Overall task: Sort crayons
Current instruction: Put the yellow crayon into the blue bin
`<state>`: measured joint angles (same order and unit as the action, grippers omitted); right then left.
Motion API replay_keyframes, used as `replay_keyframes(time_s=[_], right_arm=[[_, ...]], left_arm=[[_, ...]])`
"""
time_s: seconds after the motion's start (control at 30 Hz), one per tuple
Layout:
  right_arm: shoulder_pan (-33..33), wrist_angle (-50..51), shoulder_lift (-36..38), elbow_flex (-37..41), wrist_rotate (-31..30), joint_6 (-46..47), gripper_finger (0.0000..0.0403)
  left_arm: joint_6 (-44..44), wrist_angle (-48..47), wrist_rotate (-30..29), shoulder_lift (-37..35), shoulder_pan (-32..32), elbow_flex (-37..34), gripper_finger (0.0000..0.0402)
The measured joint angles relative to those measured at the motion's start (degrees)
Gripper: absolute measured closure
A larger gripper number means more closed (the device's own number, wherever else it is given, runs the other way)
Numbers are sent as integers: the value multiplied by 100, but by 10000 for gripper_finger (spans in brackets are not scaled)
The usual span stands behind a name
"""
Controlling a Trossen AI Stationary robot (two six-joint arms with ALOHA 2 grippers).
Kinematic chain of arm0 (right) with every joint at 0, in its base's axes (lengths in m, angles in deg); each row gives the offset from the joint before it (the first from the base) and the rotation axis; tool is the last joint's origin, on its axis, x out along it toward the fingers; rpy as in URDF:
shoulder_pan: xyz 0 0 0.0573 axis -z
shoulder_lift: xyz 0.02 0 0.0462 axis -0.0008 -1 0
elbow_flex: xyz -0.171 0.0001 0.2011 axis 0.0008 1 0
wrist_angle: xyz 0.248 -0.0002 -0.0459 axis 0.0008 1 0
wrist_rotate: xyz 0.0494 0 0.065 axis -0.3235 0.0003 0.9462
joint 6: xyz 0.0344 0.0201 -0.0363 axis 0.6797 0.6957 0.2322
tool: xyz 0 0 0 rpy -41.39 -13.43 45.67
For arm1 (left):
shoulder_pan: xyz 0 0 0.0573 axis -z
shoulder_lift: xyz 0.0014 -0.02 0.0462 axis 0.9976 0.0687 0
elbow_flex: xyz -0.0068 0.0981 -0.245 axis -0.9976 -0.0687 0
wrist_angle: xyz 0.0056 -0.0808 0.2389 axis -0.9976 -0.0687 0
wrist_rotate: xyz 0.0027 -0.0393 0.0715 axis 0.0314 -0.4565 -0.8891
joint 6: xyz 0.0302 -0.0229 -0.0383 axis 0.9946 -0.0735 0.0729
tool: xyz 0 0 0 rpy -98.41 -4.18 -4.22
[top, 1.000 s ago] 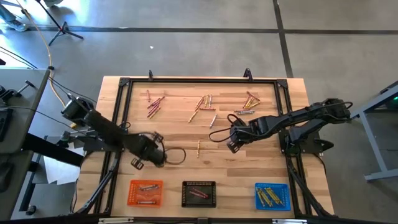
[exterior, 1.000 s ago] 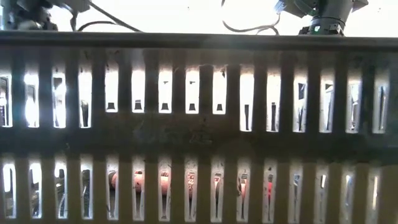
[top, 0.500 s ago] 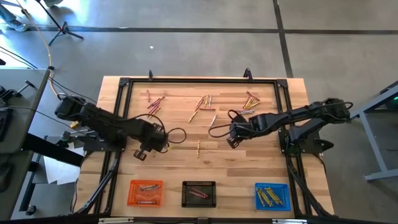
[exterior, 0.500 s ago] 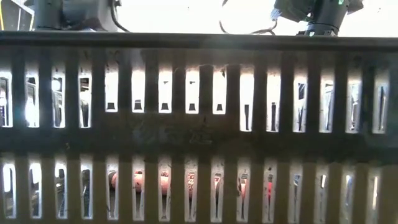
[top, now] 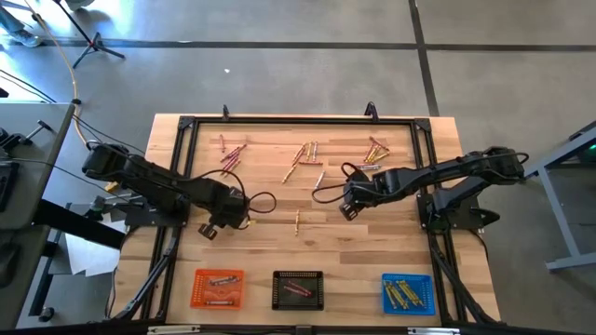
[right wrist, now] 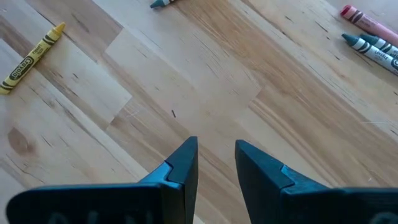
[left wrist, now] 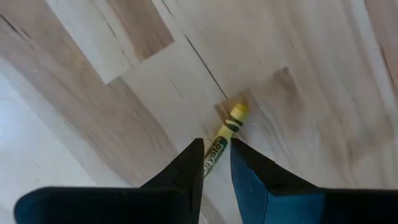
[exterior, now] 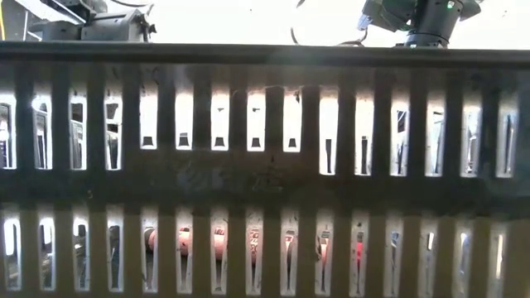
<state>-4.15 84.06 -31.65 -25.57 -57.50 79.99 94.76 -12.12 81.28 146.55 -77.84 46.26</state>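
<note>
Evidently the left gripper (left wrist: 216, 160) is still part open over a yellow crayon (left wrist: 222, 142) near one end, where a pinch would risk it pivoting loose mid-carry.

Two dark, near-black jointed arms, left tool (top: 212, 228) and right tool (top: 346, 210) each ending in a chunky black housing, with a thin black cable looping loose beside each wrist. Fingers (left wrist: 186, 171) on the left tool are matte black wedges tapering to blunt points, their flat inner faces showing a bluish sheen; the right tool's fingers (right wrist: 184, 160) have the same shape and finish. Arm links are rounded tubes with bulkier joint housings; the right arm's base sits on a black bracket at the worktop's edge.
</note>
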Motion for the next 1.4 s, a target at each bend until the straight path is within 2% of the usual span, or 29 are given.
replay_keyframes(time_s=[0.27, 0.4, 0.67, 0.97, 1.07, 1.17, 1.23, 1.4], right_arm=[[0, -2, 0, 0, 0, 67, 311], [0, -5, 0, 0, 0, 106, 311], [0, -39, 0, 0, 3, 220, 311], [-7, -41, 0, 0, 307, 351, 311], [-7, -49, 0, 0, 343, 351, 311], [-7, -112, 0, 0, 350, 360, 311], [-17, -270, 2, 0, 420, 480, 311], [-165, -1288, 2, 0, 663, 401, 311]], left_arm=[[187, 244, -3, -26, -8, -316, 337], [-1, 466, -30, -34, -9, -469, 339], [-139, 518, -15, -29, -8, -467, 393], [-176, 424, -9, -64, -49, -239, 400], [-446, 956, -40, -273, -173, 60, 401], [-789, 1018, -102, -463, -288, 178, 401], [-954, 1532, -101, -649, -330, 316, 401], [-1398, 2401, -227, -930, -373, 463, 401]])
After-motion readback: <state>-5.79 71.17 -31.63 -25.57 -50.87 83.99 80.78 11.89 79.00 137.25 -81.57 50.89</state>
